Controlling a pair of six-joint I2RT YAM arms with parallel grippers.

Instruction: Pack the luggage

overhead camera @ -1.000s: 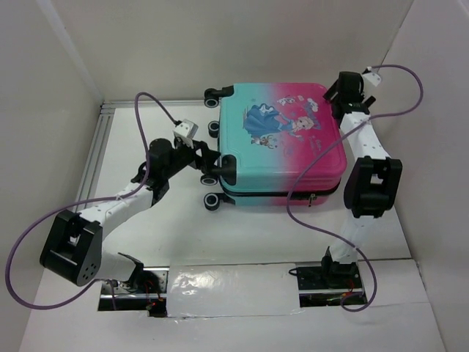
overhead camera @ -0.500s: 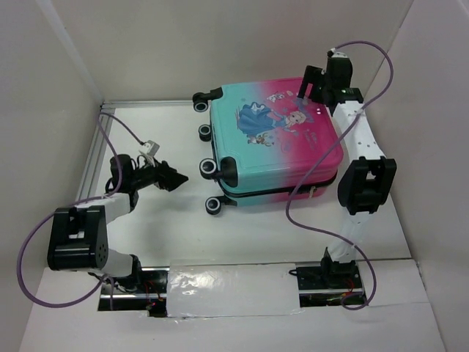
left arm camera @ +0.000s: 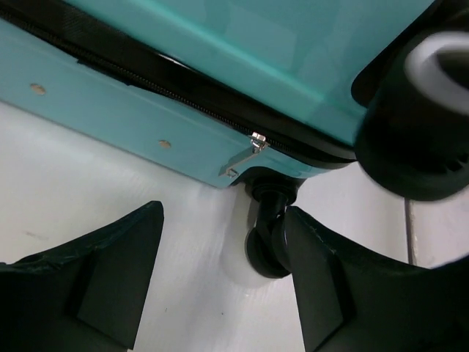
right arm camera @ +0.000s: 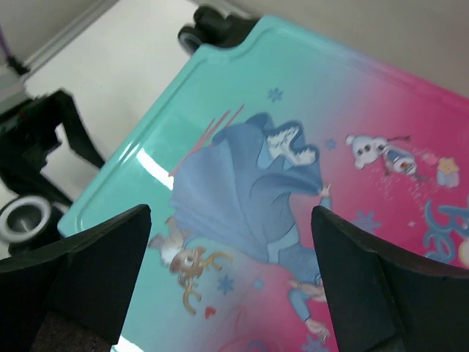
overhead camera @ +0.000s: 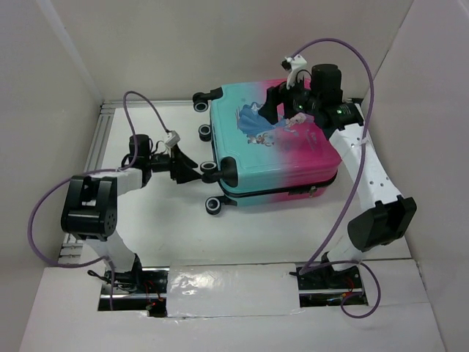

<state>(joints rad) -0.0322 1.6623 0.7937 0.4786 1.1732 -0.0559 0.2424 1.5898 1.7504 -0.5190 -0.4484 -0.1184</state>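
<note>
The luggage (overhead camera: 282, 150) lies flat and zipped shut in the middle of the table, its shell fading from teal on the left to pink on the right, with cartoon figures on top. My left gripper (overhead camera: 192, 170) is open at its wheeled left end. In the left wrist view a small black caster (left arm camera: 265, 246) sits between the fingers of this gripper (left arm camera: 222, 216), against the right one, below the zipper pull (left arm camera: 256, 141). My right gripper (overhead camera: 274, 110) hovers open over the lid's far part, and the printed figures (right arm camera: 249, 198) show between its fingers (right arm camera: 231, 214).
White walls close in the table on the left, back and right. An aluminium rail (overhead camera: 95, 147) runs along the left edge. Purple cables (overhead camera: 344, 213) loop off both arms. Black wheels (overhead camera: 213, 205) stick out from the luggage's left end.
My left gripper pulled back to the left, then came right again to the luggage's wheels. My right gripper swung left from the far right corner to above the lid. The luggage shifted slightly left.
</note>
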